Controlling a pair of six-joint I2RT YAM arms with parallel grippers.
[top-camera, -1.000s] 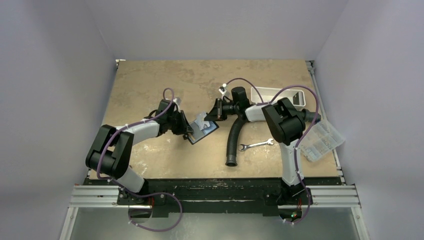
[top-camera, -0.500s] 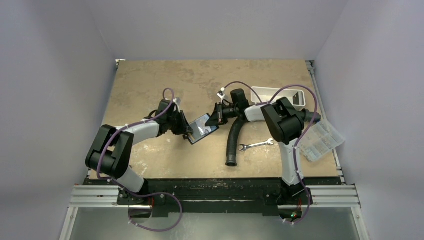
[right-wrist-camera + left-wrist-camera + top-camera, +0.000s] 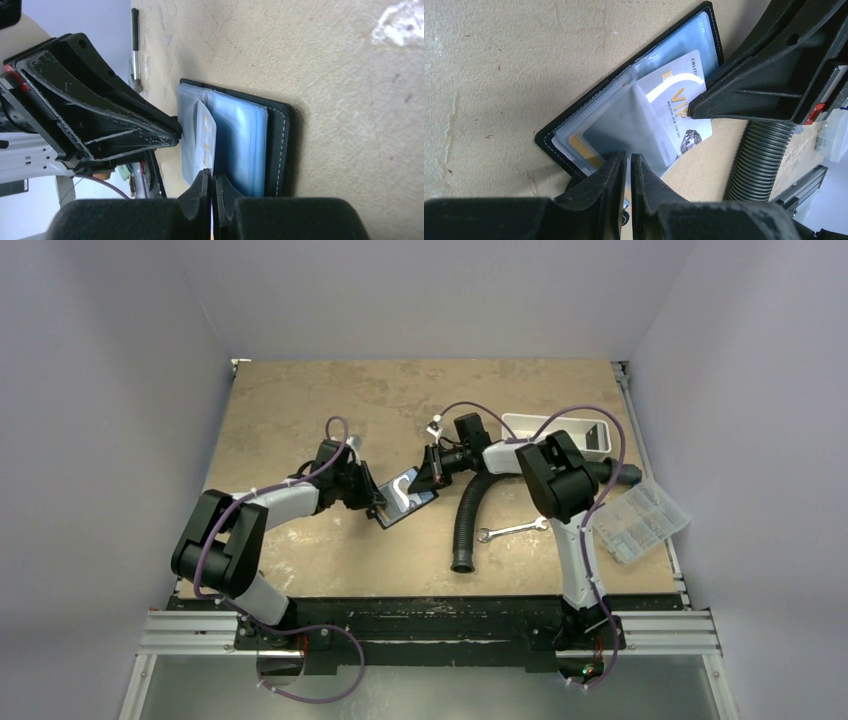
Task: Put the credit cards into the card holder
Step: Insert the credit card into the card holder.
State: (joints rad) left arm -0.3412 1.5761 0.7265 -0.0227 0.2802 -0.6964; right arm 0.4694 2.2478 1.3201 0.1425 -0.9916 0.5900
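The black card holder point(image 3: 405, 500) lies open on the table, its clear sleeves point(image 3: 614, 115) fanned out. My left gripper point(image 3: 628, 157) is shut on one clear sleeve at the holder's near edge. A white credit card point(image 3: 679, 105) with gold lettering sits partly inside a sleeve, its outer end sticking out. My right gripper point(image 3: 212, 175) is shut on that card's edge point(image 3: 206, 132), and it shows in the left wrist view as black fingers point(image 3: 744, 95) on the card. A yellowish card point(image 3: 583, 146) rests deep in another sleeve. From above, the two grippers point(image 3: 378, 502) point(image 3: 425, 478) face each other across the holder.
A black corrugated hose point(image 3: 468, 515) curves just right of the holder, under the right arm. A silver wrench point(image 3: 512, 529) lies beside it. A white tray point(image 3: 555, 430) stands at the back right, and a clear compartment box point(image 3: 640, 520) overhangs the table's right edge.
My right gripper has moved a little toward me, still holding the white card. The left gripper has stayed in place on the holder.
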